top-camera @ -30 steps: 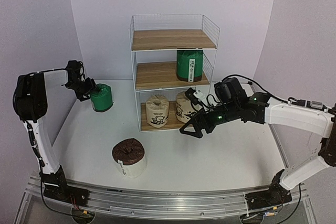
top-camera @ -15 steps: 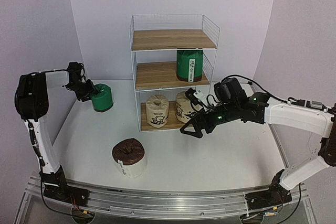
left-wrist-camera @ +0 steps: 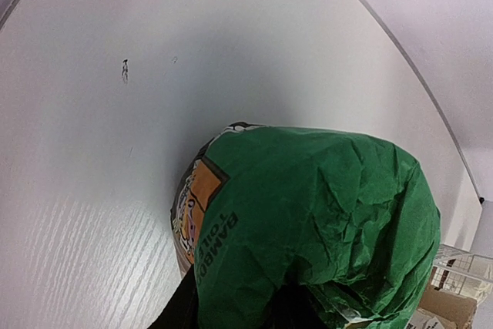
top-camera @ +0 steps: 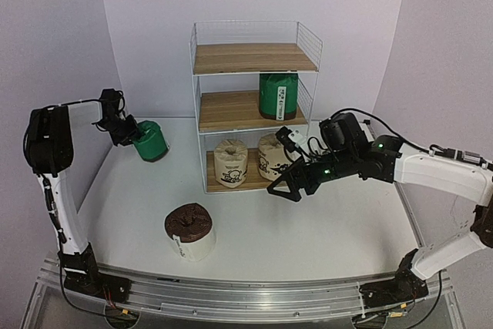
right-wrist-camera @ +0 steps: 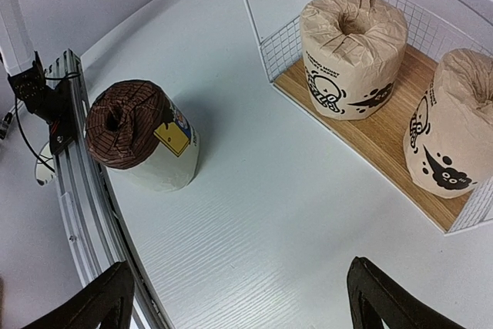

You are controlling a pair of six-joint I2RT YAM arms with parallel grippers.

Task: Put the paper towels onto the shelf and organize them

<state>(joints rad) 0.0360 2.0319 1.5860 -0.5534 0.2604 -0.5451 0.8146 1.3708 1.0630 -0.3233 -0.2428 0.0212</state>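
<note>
My left gripper [top-camera: 128, 133] is shut on a green toilet paper roll [top-camera: 151, 141] at the far left of the table, and the roll leans slightly. In the left wrist view the crumpled green wrapper [left-wrist-camera: 316, 213] fills the lower frame, with my dark fingertips [left-wrist-camera: 179, 312] pressed against it. The shelf [top-camera: 231, 58] stands at the back centre. Another green roll [top-camera: 278, 95] sits on its middle board and two beige printed rolls [top-camera: 230, 162] [top-camera: 269, 156] on its bottom board. A brown-topped white roll [top-camera: 190, 229] stands near the front. My right gripper [top-camera: 283, 188] hangs open and empty before the shelf.
The right wrist view shows the brown-topped roll [right-wrist-camera: 139, 132], both beige rolls [right-wrist-camera: 353, 52] [right-wrist-camera: 454, 125] behind the shelf's wire side, and the metal rail [right-wrist-camera: 77, 190] at the table's near edge. The shelf's top board holds nothing.
My left gripper has closed onto the green roll, which has tipped a little. The right arm has shifted slightly to the right, its jaws still open.
</note>
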